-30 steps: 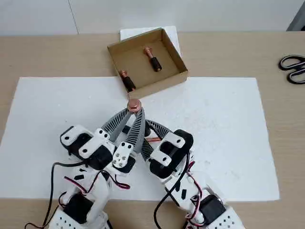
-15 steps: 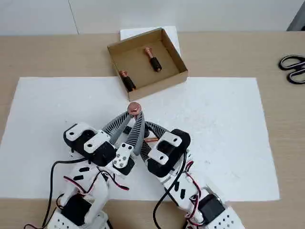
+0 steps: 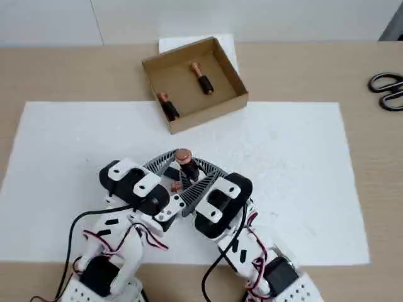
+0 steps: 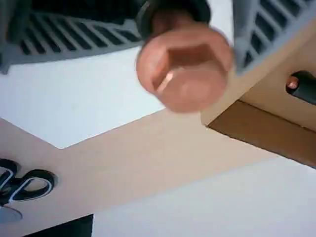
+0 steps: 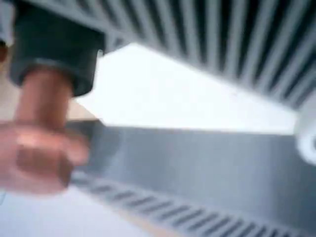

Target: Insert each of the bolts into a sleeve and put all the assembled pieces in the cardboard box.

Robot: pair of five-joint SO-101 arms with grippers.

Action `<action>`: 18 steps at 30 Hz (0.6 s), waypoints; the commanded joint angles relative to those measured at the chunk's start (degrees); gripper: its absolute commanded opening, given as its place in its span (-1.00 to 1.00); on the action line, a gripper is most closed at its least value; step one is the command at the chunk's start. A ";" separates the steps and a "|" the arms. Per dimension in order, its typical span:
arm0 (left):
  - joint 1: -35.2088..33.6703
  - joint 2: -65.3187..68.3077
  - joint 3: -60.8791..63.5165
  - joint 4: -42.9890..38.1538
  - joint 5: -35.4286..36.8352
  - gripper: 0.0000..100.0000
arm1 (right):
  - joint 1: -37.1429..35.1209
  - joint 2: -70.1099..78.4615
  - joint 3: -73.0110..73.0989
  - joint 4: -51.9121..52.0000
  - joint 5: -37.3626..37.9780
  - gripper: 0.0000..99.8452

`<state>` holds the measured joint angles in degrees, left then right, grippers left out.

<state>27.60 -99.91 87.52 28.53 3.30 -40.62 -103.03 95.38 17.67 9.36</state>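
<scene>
Gripping black sleeve [image 5: 54, 49] w/ hex-head copper bolt [image 4: 182, 69]: right gripper; left gripper open.

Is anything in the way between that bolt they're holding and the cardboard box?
Nothing visible. Only bare white paper lies between the bolt and the box, though the box's near wall must be cleared.

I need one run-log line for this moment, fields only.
stage: bolt partly in sleeve | left end effector: open around bolt | right end effector: at sleeve | cardboard box: two assembled pieces inside
</scene>
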 commanded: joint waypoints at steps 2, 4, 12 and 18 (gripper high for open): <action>-2.55 -0.18 -3.65 -1.14 -1.85 -0.43 | -0.48 -0.92 -3.43 -0.31 0.62 -0.99; -5.63 -0.18 -4.26 -2.90 -3.87 -0.43 | -0.48 -0.92 -3.43 -0.31 0.62 -0.99; -15.47 -0.53 -6.46 -3.69 -4.92 -0.43 | -0.48 -0.92 -3.43 -0.40 0.62 -0.99; -21.01 -0.18 -16.84 -3.34 -2.37 -0.43 | 2.24 -0.92 -3.16 -0.13 0.53 -0.99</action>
<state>8.62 -99.82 77.93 26.42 -1.27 -39.91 -103.03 95.38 17.67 9.54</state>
